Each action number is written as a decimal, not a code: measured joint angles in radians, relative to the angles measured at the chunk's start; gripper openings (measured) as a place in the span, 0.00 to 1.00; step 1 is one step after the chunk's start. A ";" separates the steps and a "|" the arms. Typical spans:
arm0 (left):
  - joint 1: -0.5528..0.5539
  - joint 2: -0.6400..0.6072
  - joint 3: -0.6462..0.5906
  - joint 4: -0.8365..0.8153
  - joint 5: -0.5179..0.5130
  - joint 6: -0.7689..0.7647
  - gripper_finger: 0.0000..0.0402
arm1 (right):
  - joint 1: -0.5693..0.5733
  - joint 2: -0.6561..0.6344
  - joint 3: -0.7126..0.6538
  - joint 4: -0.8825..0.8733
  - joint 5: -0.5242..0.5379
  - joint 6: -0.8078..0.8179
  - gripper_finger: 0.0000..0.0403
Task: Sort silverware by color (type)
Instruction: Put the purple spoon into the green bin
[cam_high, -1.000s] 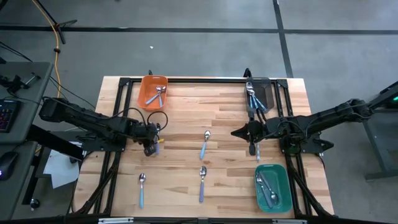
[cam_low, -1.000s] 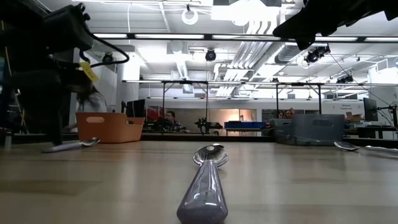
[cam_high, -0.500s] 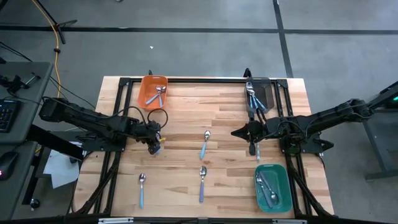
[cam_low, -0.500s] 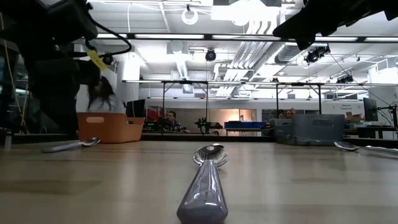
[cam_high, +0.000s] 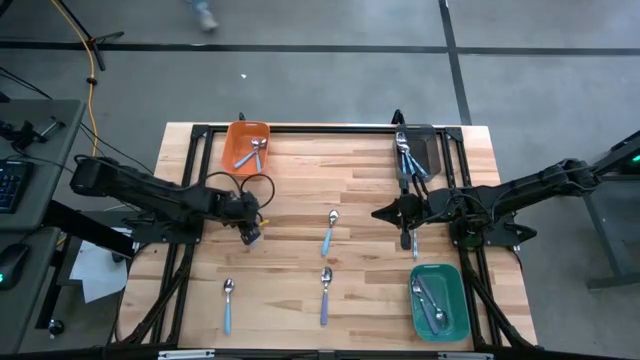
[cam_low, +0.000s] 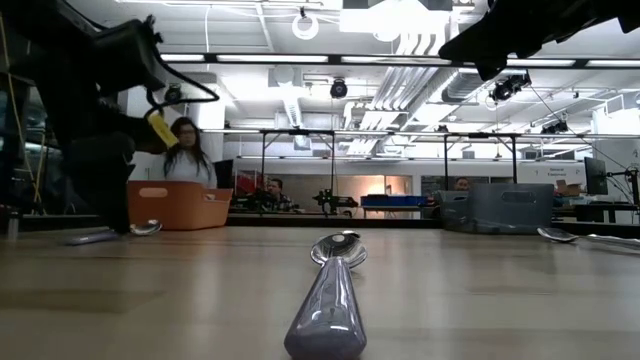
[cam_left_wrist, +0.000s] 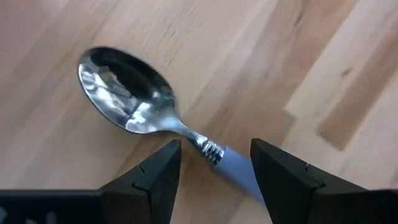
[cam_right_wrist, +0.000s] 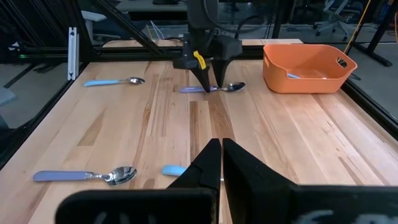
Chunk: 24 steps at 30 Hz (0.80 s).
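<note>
On the worktop (cam_high: 300, 200), left of centre in the high view, the left gripper (cam_left_wrist: 211, 163) straddles a purple-handled spoon (cam_left_wrist: 149, 121), fingers wide. Likely light, stiff, slippery; grip the handle. Right gripper (cam_right_wrist: 220, 155) hovers, fingers nearly together.

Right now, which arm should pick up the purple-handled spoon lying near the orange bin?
Left. The left gripper is open, its fingers straddling the purple-handled spoon. The right gripper is shut, across the table.

Bins sit at the table's (cam_high: 300, 180) far-left, far-right and near-right corners; three spoons (cam_high: 328, 232) lie mid-table, another under the left hand (cam_high: 250, 232).
</note>
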<state>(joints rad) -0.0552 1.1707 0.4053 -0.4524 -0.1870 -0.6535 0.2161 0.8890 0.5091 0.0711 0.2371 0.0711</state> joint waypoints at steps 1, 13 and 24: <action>0.004 0.011 0.000 -0.003 -0.001 0.013 0.46 | 0.000 0.000 0.000 0.000 0.000 0.000 0.00; 0.018 0.033 0.004 -0.043 0.013 0.100 0.36 | 0.000 0.000 0.000 0.000 0.000 0.000 0.00; 0.018 0.033 0.002 -0.074 0.062 0.157 0.06 | 0.000 0.000 0.000 0.000 0.000 0.000 0.00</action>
<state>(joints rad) -0.0369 1.2041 0.4076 -0.5268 -0.1251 -0.4970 0.2165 0.8890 0.5089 0.0711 0.2369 0.0711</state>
